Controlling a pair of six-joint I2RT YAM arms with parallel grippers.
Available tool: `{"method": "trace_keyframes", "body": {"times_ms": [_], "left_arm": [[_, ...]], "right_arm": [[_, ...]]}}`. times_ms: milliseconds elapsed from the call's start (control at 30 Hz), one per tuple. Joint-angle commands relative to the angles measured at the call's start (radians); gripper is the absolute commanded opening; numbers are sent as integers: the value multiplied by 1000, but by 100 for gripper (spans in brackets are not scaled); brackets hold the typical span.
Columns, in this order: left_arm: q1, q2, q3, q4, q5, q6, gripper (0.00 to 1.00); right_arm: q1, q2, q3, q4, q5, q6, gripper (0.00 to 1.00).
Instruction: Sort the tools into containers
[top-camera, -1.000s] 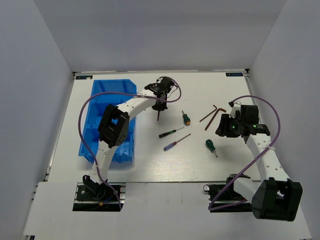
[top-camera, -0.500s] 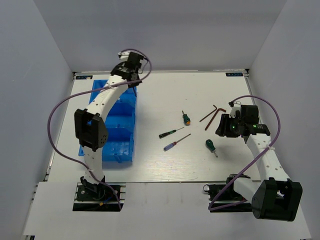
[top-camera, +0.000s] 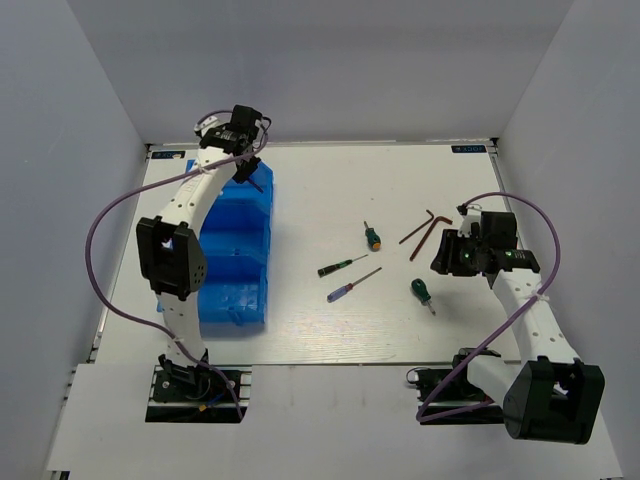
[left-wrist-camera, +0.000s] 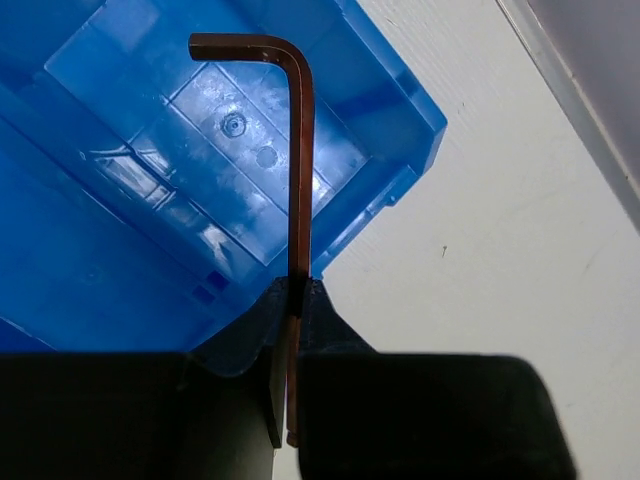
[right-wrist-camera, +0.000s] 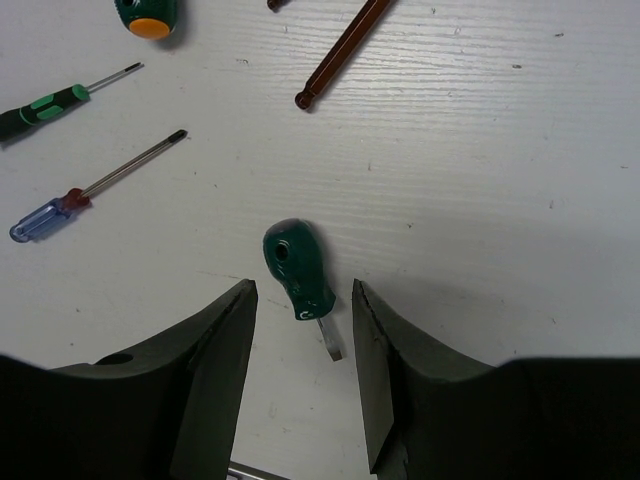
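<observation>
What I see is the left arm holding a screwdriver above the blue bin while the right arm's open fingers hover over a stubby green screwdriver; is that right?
Not quite. The left wrist view shows the left fingers pinching a dark L-shaped hex key, not a screwdriver, above the blue bin. The right fingers are open over the stubby green screwdriver.

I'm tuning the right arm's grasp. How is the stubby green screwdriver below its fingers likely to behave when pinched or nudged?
The stubby green screwdriver has a rounded, glossy handle, so it may roll or squirt sideways if nudged. It looks rigid and probably light. The right gripper stands open well above it.
</observation>
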Motion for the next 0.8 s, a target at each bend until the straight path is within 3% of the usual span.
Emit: {"method": "trace_keyframes", "body": {"times_ms": [0,200,333,400,433,500,533,633,700,767], "left_arm": [[25,21,24,-1,-14,-174,0],[79,144,148,-69,13,-289,0],[97,167,164,-69,41,-319,0],[107,167,153,-44,55,-319,17],[116,167,153,-44,64,-319,31],[125,167,153,-31,76,-282,41],[125,167,153,-14,88,-264,52],[125,158,142,43,113,-145,70],[125,144,129,98,136,-60,76],[105,112,128,135,145,115,78]], "right_arm": [[-3,-28,-8,13,-8,6,49],[-6,-38,-15,2,1,-7,49],[-1,-9,1,17,-14,-57,65],[-3,18,13,22,-11,-79,69],[-3,26,30,25,-4,-85,69],[-1,83,59,19,6,-102,69],[-3,100,79,10,12,-103,67],[3,170,134,4,71,-70,60],[0,243,179,-2,108,-28,58],[2,303,235,-2,112,19,58]]}}
